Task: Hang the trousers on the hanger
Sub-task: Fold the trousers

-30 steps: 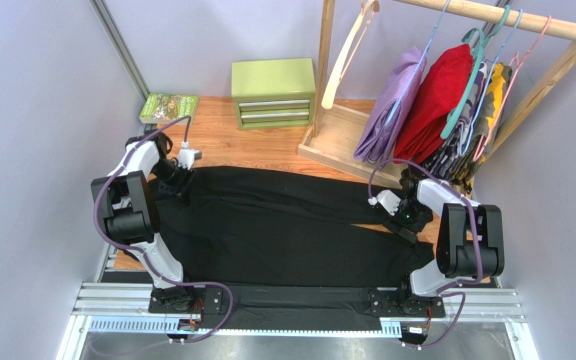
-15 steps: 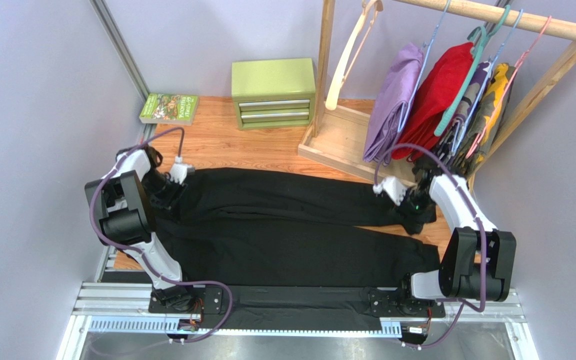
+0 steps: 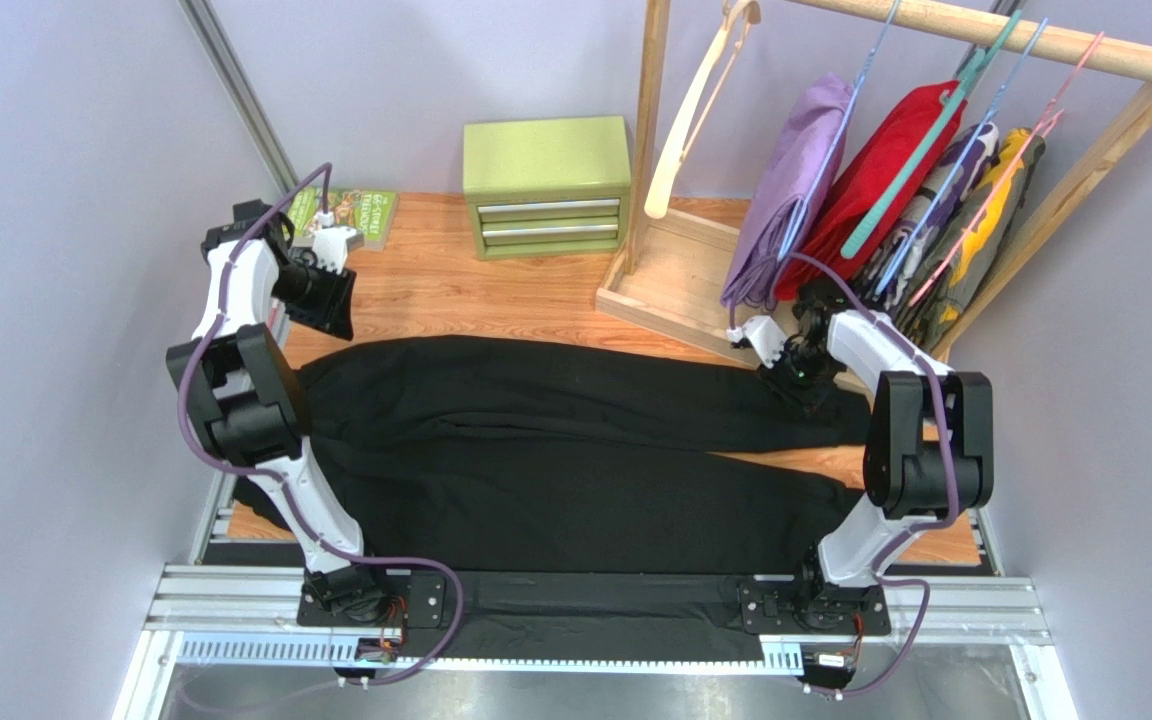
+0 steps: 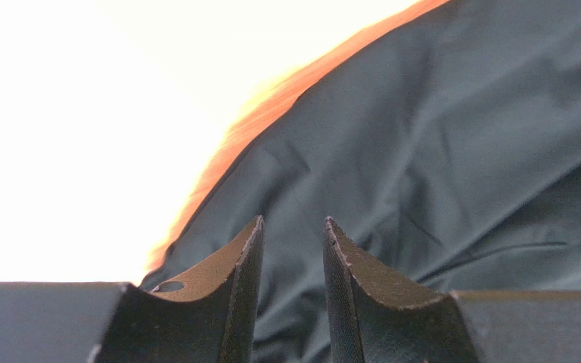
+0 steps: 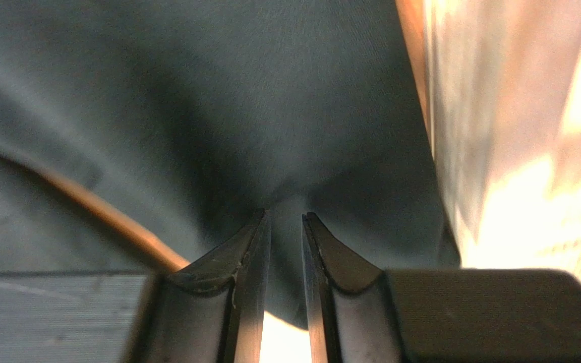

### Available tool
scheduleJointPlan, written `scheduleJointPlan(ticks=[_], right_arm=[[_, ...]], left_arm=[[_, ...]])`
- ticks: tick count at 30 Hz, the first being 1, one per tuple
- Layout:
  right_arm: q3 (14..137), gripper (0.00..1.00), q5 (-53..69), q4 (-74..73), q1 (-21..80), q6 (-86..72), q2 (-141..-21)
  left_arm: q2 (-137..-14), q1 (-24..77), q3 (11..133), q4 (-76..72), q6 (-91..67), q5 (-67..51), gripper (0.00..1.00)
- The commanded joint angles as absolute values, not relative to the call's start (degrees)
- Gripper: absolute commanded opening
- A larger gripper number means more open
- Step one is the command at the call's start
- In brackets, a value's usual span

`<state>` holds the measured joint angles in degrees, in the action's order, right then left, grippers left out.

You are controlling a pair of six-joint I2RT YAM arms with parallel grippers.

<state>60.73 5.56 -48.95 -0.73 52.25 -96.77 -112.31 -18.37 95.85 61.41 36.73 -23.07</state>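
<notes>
The right end effector [image 5: 284, 217] sits at 6 o'clock, its two dark fingers [image 5: 244, 265] nearly together, with the black trousers [image 5: 195, 91] lying beyond the tips. The wooden bench [image 5: 498, 151] shows blurred at 3 o'clock.

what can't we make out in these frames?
Left wrist view: everything up-left of the trousers is glare-white.
Right wrist view: right side overexposed and blurred; unidentifiable.
Top view: what the hanger hook hangs on is cut off by the top edge.
Top view: clothes on the rack overlap; count unclear.
</notes>
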Motion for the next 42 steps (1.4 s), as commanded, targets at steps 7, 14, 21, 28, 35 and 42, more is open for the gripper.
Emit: scheduleJointPlan(ticks=[7, 14, 21, 28, 35, 42], right_arm=[[48.7, 0.23, 1.0, -46.7, -0.4, 55.3, -91.9], [45.5, 0.25, 3.4, -56.0, -0.4, 59.1, -81.8], [58.7, 0.51, 8.0, -62.0, -1.8, 58.3, -81.2], [65.1, 0.49, 7.0, -58.8, -3.7, 58.0, -88.2], [68.9, 0.52, 5.2, -55.6, -5.6, 60.3, -97.2], [69.5, 0.58, 4.7, -51.5, -6.3, 59.9, -102.0]], left_arm=[[-115.6, -17.8, 86.4, 57.1, 40.2, -15.7, 0.32], [-107.5, -18.8, 76.8, 57.4, 46.6, -12.2, 0.3], [-106.4, -18.7, 86.1, 64.5, 48.5, -20.3, 0.41], [-106.8, -18.5, 88.0, 63.0, 49.4, -19.7, 0.44], [-107.4, -18.5, 88.4, 60.0, 48.4, -19.2, 0.47], [-110.4, -19.7, 89.8, 59.2, 55.5, -19.4, 0.43]])
